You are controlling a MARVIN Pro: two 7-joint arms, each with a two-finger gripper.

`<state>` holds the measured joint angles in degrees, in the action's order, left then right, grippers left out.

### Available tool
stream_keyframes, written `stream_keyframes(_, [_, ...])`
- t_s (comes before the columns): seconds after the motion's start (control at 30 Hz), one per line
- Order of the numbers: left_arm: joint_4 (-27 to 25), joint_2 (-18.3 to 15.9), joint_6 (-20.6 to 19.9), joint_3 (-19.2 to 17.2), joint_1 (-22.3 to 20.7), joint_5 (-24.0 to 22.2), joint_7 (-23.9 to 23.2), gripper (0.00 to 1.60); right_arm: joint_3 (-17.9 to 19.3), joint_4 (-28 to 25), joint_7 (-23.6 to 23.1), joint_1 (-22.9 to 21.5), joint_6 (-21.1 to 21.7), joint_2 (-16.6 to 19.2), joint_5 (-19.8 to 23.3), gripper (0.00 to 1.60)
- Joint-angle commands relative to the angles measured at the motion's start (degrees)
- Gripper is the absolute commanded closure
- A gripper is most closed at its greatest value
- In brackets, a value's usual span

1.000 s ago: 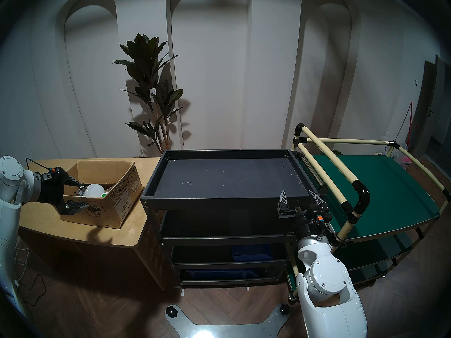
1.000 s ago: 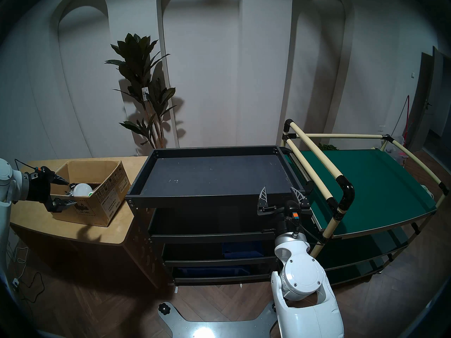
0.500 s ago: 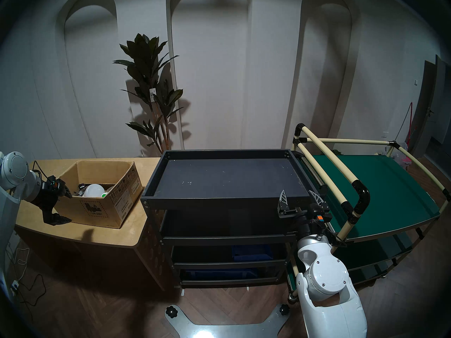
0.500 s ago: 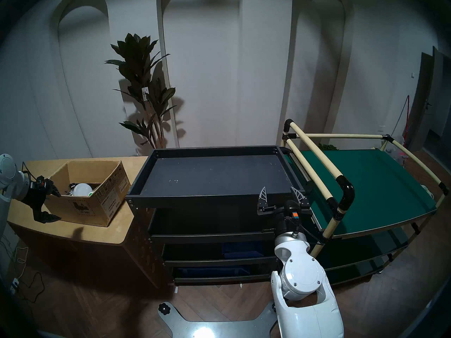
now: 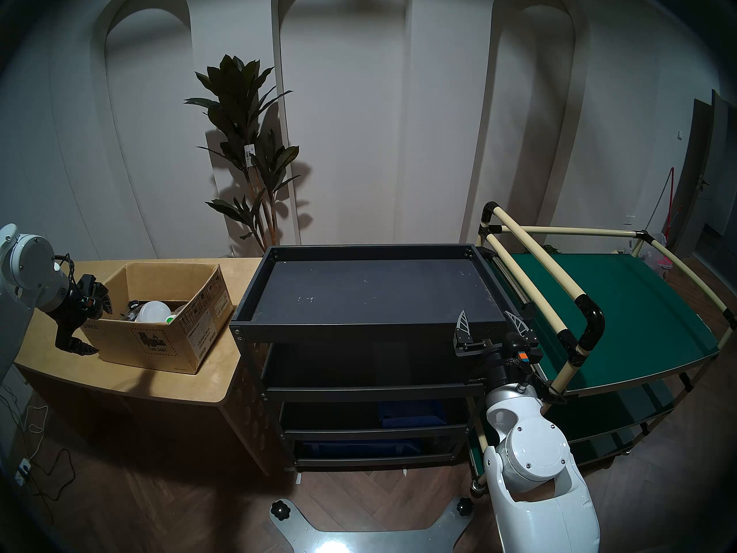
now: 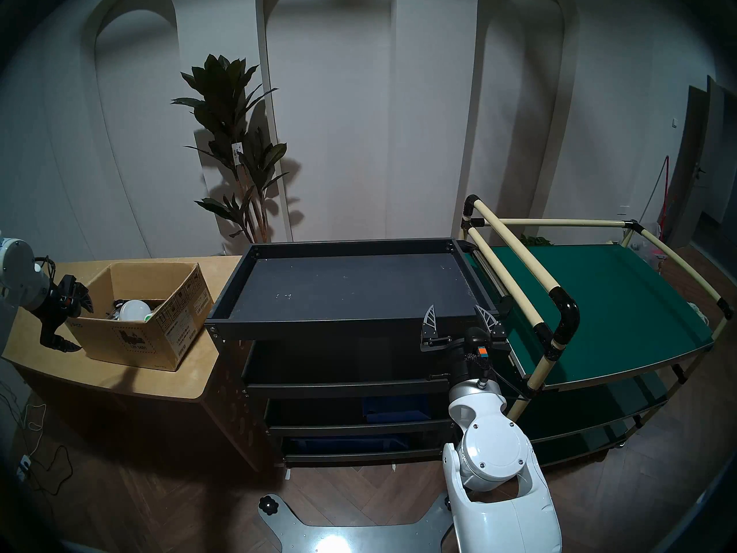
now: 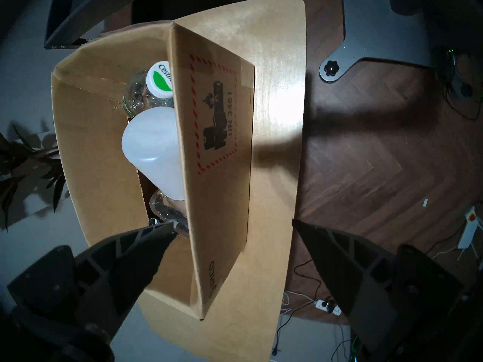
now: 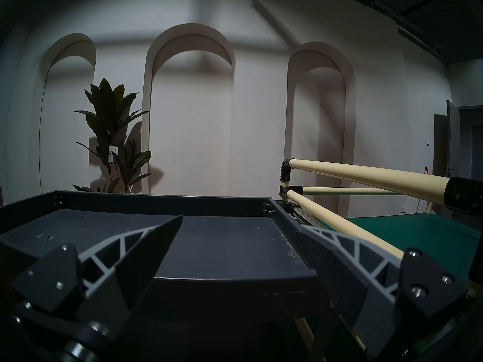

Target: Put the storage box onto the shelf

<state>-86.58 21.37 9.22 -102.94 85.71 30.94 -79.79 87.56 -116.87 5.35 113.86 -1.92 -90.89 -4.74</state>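
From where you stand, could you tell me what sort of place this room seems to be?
Probably a staged indoor test room set up like a storeroom: a dark metal shelf cart, a green rack with cream pipes, and an open cardboard box on a wooden table.

Our left gripper (image 5: 97,324) sits at nine o'clock in the head view, angled steeply downward, fingers (image 7: 130,262) spread wide and holding nothing. Our right gripper (image 5: 492,325) sits at four o'clock, pointing level and forward, fingers (image 8: 146,249) likewise apart and empty.

Right gripper (image 8: 239,220) gapes over shelf (image 8: 214,249) — untouched.
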Motion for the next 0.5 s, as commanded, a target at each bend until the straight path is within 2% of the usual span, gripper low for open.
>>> stream_keyframes(0.0, [0.85, -0.99, 1.67, 2.79, -6.76, -0.23, 3.27, 0.0, 0.03, -1.24, 0.07, -0.32, -0.36, -0.07, 0.05, 0.0])
stream_keyframes(0.47, [7.65, 1.67, 4.05, 10.52, -13.11, 1.92, 8.24, 0.0, 0.03, -1.15, 0.06, -0.36, -0.34, -0.08, 0.0, 0.0])
